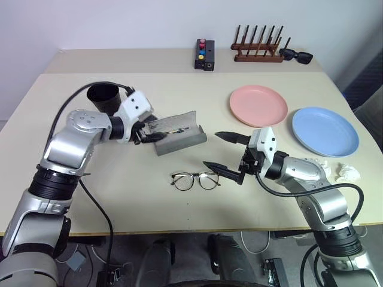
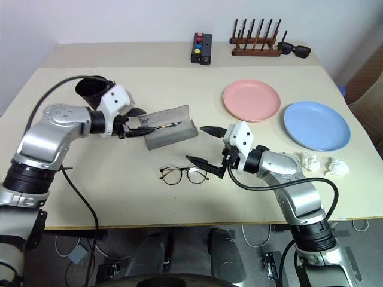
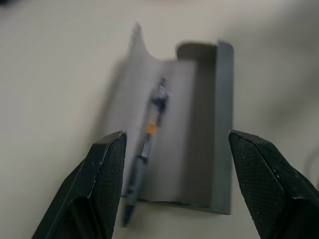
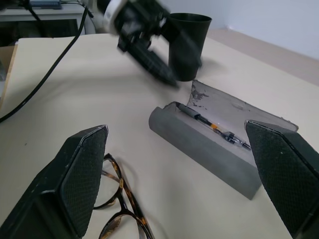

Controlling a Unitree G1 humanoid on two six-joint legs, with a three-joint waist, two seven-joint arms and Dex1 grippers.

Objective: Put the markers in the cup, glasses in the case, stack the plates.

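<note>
The grey case lies open at mid-table, and a dark marker with an orange band rests on its inner flap. My left gripper hovers at the case's left end, open, with nothing between its fingers. The black cup stands just behind that arm. The glasses lie flat in front of the case. My right gripper stands open and empty to their right, pointing left. To the right, the pink plate and the blue plate sit side by side, apart.
At the table's back edge stand a wooden peg rack, black sunglasses and a black box with coloured buttons. Crumpled white paper lies by the right arm near the front right edge.
</note>
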